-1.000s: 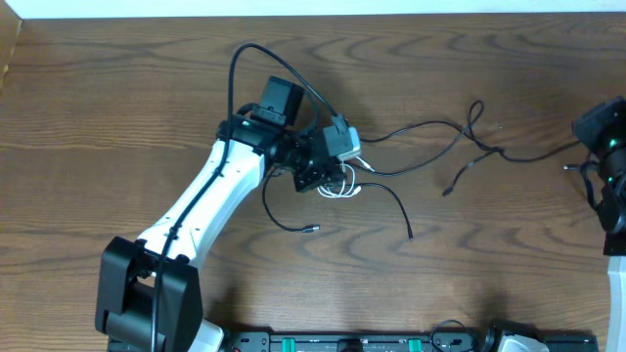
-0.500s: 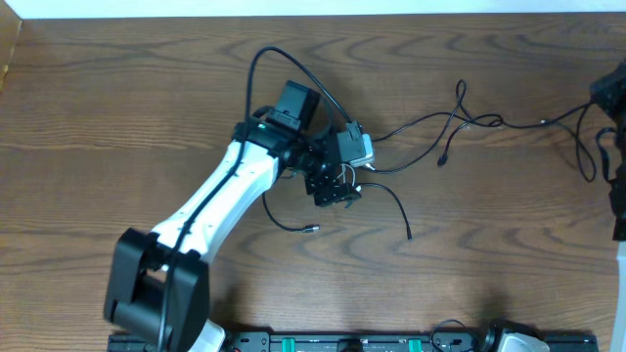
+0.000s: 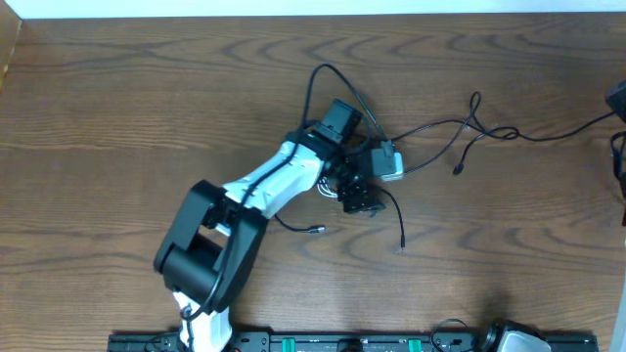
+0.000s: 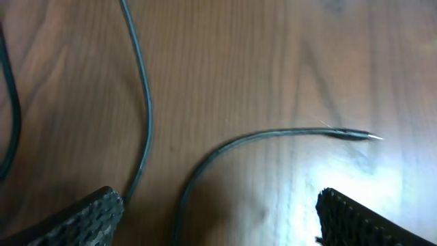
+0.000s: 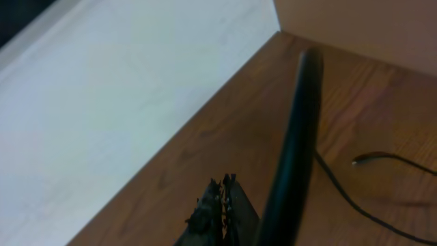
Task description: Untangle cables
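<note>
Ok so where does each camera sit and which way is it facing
Overhead: fixed above the table, facing straight down; left arm over the cables, right arm at the edge.
Left wrist: on the left arm, facing down at the table; left gripper open, fingertips in bottom corners.
Right wrist: faces across the table's corner to a white surface; right gripper shut.
Shared: overhead and left wrist show the cables.
</note>
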Robot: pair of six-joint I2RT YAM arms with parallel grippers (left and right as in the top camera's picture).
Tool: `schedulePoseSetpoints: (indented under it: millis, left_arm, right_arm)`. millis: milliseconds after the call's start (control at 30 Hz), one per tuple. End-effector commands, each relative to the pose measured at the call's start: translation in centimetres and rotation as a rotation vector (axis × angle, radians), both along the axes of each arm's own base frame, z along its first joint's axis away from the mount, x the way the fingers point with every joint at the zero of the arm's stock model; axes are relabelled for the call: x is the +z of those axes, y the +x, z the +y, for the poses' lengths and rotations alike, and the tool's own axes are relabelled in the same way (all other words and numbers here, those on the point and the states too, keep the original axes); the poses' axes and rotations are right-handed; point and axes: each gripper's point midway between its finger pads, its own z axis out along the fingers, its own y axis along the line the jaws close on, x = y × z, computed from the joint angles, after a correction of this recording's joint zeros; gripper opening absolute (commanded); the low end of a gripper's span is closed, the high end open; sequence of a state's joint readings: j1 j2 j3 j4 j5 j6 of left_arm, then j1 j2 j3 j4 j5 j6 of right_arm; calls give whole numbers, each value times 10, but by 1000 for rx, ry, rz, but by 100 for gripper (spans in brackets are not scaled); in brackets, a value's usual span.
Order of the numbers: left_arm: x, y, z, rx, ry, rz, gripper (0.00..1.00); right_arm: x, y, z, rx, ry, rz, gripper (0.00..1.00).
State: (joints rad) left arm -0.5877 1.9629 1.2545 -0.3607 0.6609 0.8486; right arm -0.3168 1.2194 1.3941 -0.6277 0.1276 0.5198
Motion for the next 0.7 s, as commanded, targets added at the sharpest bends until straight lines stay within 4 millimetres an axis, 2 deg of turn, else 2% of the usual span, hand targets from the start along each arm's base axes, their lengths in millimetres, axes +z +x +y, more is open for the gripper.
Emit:
schedulePoseSetpoints:
  millis: [0,100,233,367,533,600,667]
  left_arm:
    - [-34,16,13,112,128,1,92]
    - [-57,29,26,195,209,-12,92]
    - [-70,39,42,240,276,-28,92]
    - [-77,61,82,393,393,-49,92]
    - [-83,71,131,497,472,0,92]
    - [-85,78,167,589,492,56,92]
    - [-85,84,191,660,496,88,92]
  right_arm:
    - [6,0,-4,-7,-24,3,1]
    - [5,0,-4,-7,-23,8,1]
    - [3,-1,-4,-7,-20,15,1]
    - [3,-1,-5,-8,-27,22,1]
    - [2,-2,-5,-8,-26,27,1]
    - [0,-3,-5,-9,-24,33,1]
    - [-1,-4,-5,-12,-24,40,1]
